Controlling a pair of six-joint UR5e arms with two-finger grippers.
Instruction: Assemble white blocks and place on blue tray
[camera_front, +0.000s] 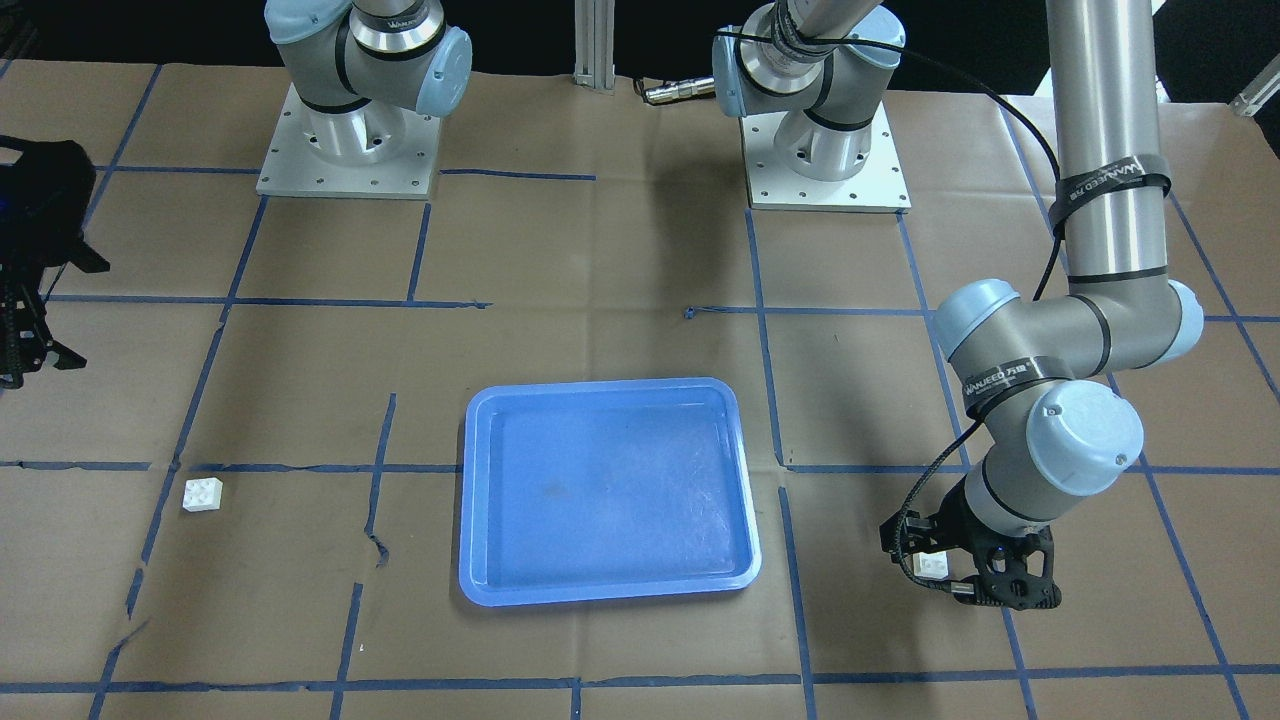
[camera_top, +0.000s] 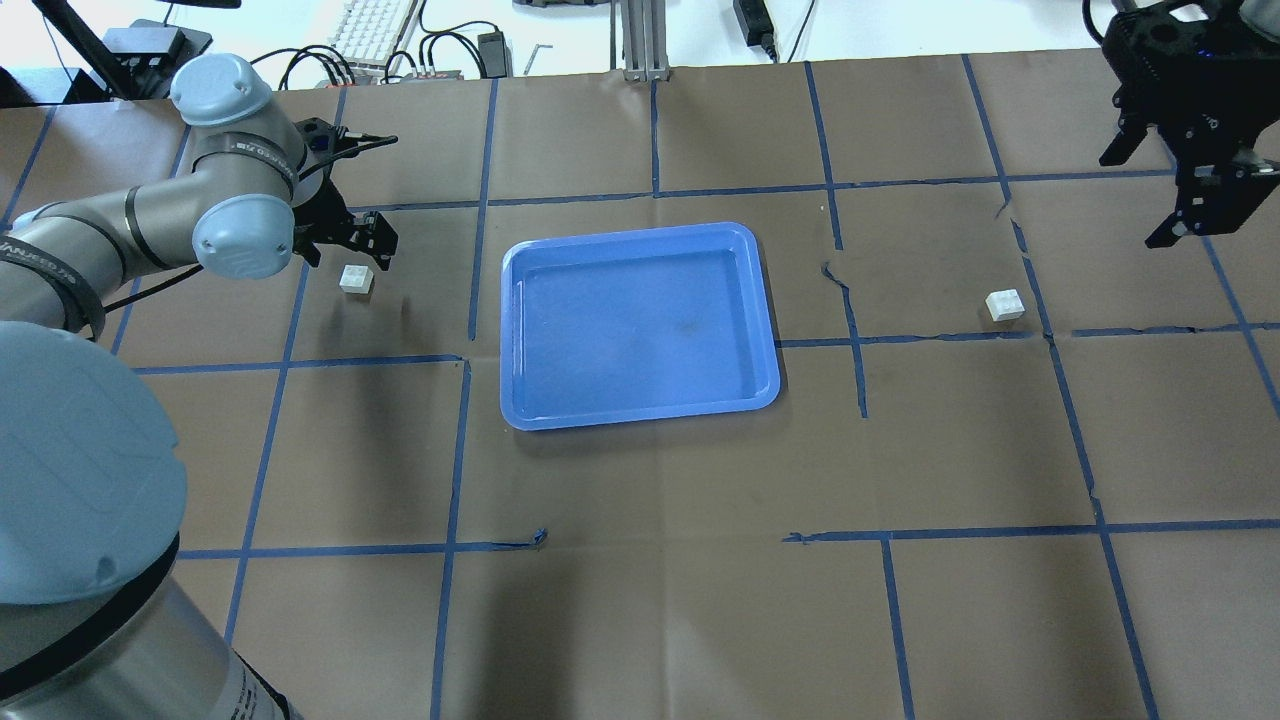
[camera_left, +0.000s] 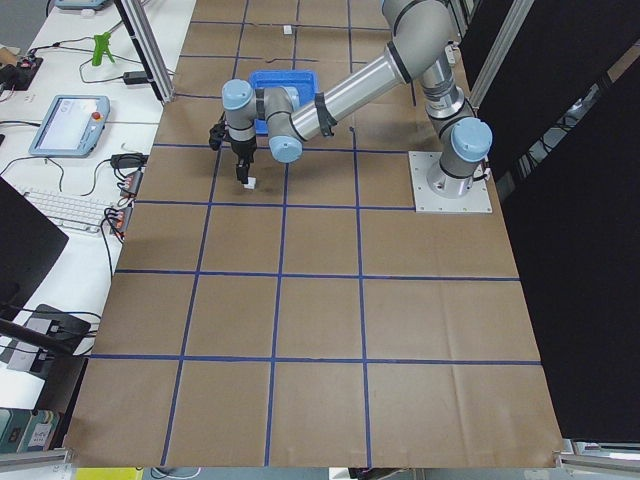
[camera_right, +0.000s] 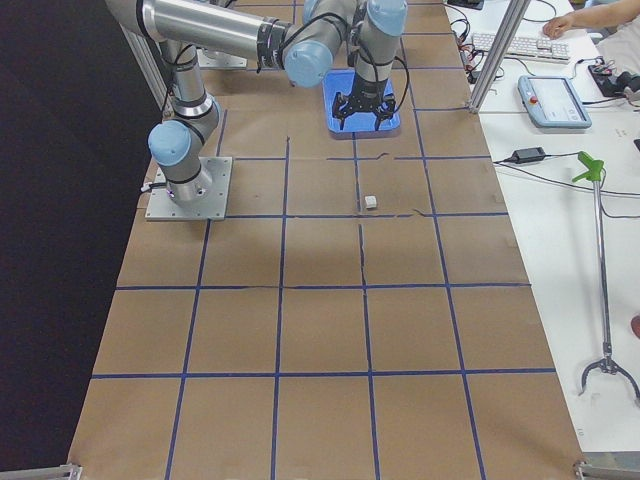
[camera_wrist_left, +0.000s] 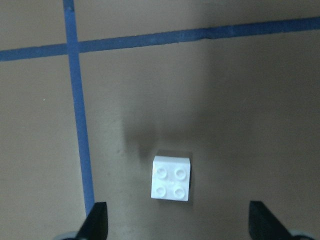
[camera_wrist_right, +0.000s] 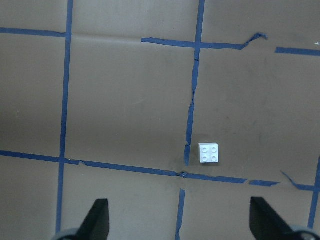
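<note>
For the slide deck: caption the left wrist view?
Open left gripper poised over a studded white block on taped brown paper.

Right hand (camera_front: 85, 315) partly off-frame

White lettering reading "WANJEED" runs along a black strap (camera_front: 1112, 180) wrapped around the left arm (camera_front: 1105, 90), seen from the front. A second strap (camera_front: 1000, 378) lower on the same arm carries the brand again, followed by characters too small to read. From overhead, the word repeats on a wrist band (camera_top: 245, 150).
</note>
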